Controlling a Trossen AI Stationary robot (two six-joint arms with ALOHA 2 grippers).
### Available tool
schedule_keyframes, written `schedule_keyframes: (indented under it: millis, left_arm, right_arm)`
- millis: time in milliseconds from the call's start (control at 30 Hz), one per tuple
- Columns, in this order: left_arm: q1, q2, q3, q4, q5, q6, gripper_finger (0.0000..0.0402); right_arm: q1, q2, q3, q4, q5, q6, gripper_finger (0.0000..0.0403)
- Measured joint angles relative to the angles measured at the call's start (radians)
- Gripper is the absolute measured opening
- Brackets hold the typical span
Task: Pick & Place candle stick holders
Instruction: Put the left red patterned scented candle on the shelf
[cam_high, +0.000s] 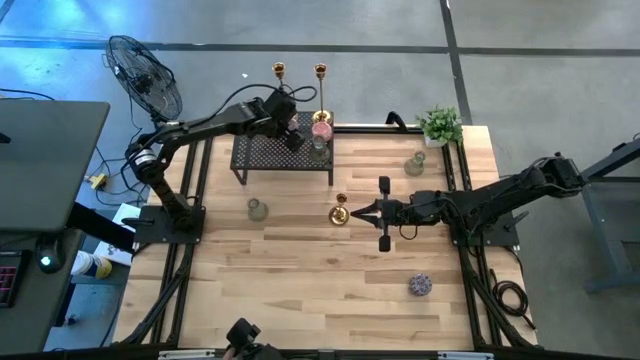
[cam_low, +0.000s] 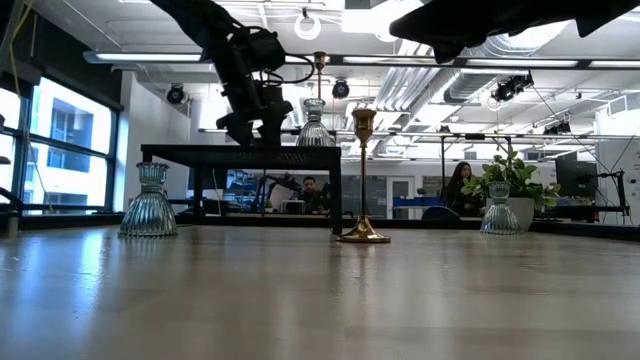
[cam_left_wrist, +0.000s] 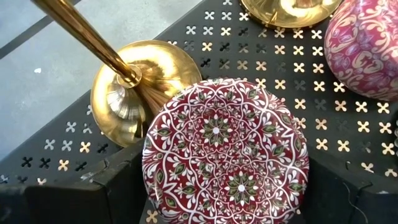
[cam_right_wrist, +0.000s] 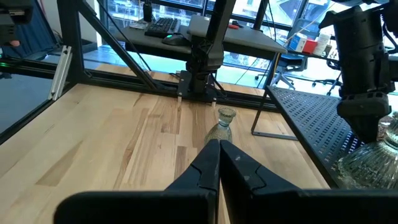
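Crowded on the rack (cam_high: 270, 152): left gripper (cam_high: 291, 135) low over a red patterned holder (cam_left_wrist: 227, 149), hemmed by a gold candlestick base (cam_left_wrist: 127, 93) touching that holder, a second patterned holder (cam_left_wrist: 367, 46) close by, a clear glass holder (cam_high: 319, 146) just beside. Two tall candlesticks (cam_high: 279, 72) (cam_high: 320, 72) along the rack's far edge. Mid-table blocked by a candlestick (cam_high: 340, 212) right at the right gripper (cam_high: 356, 213), fingers pressed together. Wide bare wood on the near half of the table (cam_high: 300, 290), save one holder (cam_high: 420, 285). Glass holder (cam_high: 256, 208) left of centre; plant (cam_high: 440, 125) and a holder (cam_high: 415, 165) in the far right corner.
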Motion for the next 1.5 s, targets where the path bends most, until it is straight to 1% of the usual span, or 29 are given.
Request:
schedule_keyframes:
  millis: [467, 600, 933, 1367, 1500]
  left_arm:
    - [0.000, 0.000, 0.000, -0.003, 0.005, -0.009, 0.0321]
    - [0.000, 0.000, 0.000, -0.011, 0.026, 0.000, 0.0321]
    - [0.000, 0.000, 0.002, -0.024, 0.029, 0.018, 0.0322]
    - [0.000, -0.001, 0.010, -0.036, 0.024, -0.002, 0.0321]
    - [0.000, -0.001, 0.010, -0.040, 0.035, 0.024, 0.0321]
  right_arm:
    - [0.000, 0.000, 0.000, 0.000, 0.000, 0.000, 0.0002]
    - [0.000, 0.000, 0.000, 0.000, 0.000, 0.000, 0.0001]
    - [0.000, 0.000, 0.000, 0.000, 0.000, 0.000, 0.0001]
    - [0.000, 0.000, 0.000, 0.000, 0.000, -0.001, 0.0001]
    - [0.000, 0.000, 0.000, 0.000, 0.000, -0.001, 0.0002]
